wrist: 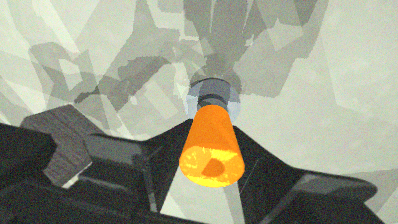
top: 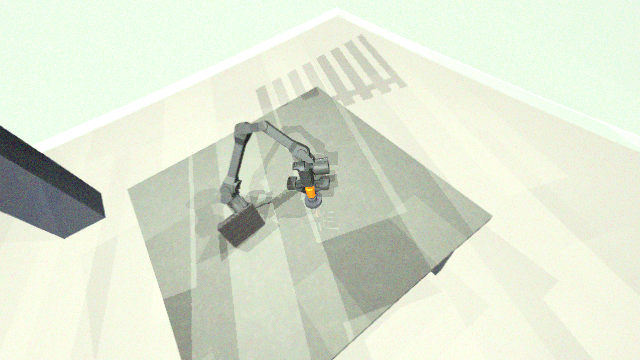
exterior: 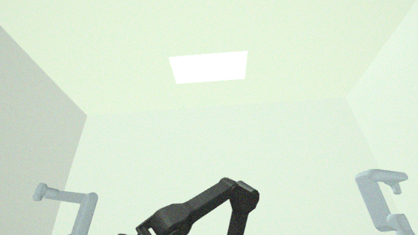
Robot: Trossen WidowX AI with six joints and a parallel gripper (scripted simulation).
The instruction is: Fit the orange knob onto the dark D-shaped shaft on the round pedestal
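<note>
Orange knob: cylindrical, held upright, its upper end face toward the wrist camera with a darker wedge-shaped patch on it. In the wrist view its lower end sits directly over the shaft; whether the hole has begun to take the shaft cannot be told.

Dark D-shaped shaft: only a short dark band shows between knob and pedestal. Its flat side is not visible.

Round pedestal: pale grey-blue disc on the tabletop, its rim showing on both sides of the knob. In the top view the knob stands just above the pedestal, not yet seated on it.

Gripper: jaws closed partway on the orange knob, one dark finger on each side, gripping firmly. Wrist points downward over the pedestal.

Arm: reaches from its dark base block up and across to the pedestal. The exterior view shows its dark elbow and links against the wall, with a pale grey arm at each side.

Step in hand, as judged: alignment and insertion, knob centred over shaft but not down.

Next move, as judged: turn the knob about its vertical axis under light downward pressure until the flats meet, then press fully to the pedestal and open the jaws.
</note>
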